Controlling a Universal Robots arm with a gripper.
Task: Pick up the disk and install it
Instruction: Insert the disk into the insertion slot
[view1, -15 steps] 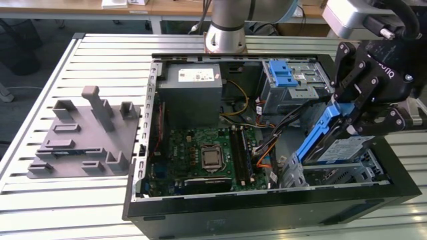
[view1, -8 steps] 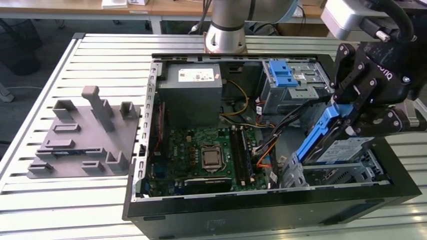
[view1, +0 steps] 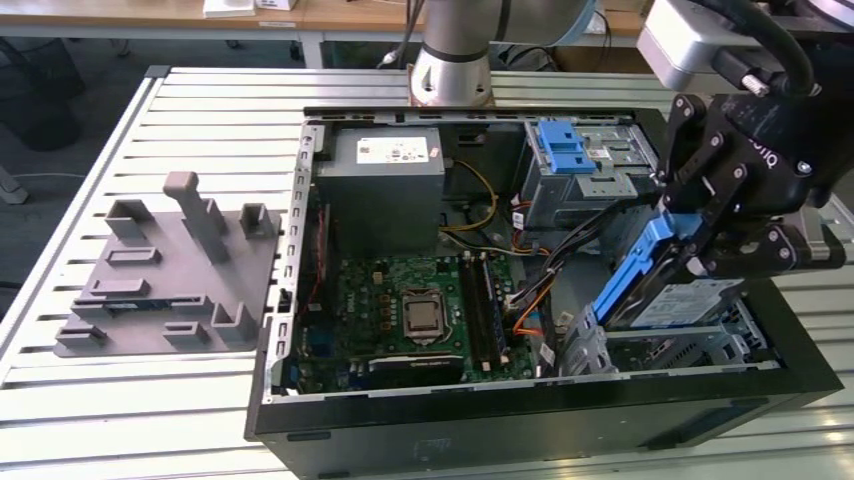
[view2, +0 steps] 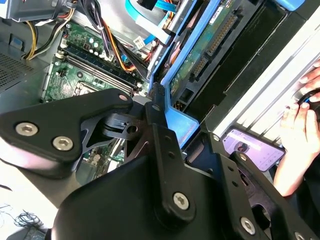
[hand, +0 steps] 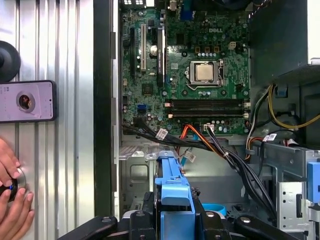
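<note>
In the exterior view my gripper (view1: 707, 252) is shut on the disk (view1: 678, 298), a silver-grey drive with a white-and-blue label and a blue bracket. The disk hangs tilted on edge over the metal bay (view1: 667, 348) at the front corner of the open computer case, on the exterior view's right. In the first wrist view the blue bracket of the disk (hand: 174, 192) stands between the black fingers (hand: 141, 220) of the gripper (hand: 174, 222). The second wrist view shows the disk (view2: 200, 50) from its circuit-board side, with the gripper (view2: 156, 106) clamped on its blue edge.
Inside the case are the grey power-supply box (view1: 387, 170), the green motherboard (view1: 414, 300), a perforated cage with a blue latch (view1: 567, 150) and loose cables (hand: 220, 145). A grey fixture (view1: 160, 270) sits on the slatted table. A phone (hand: 27, 101) and a person's hands (hand: 12, 200) are beside the case.
</note>
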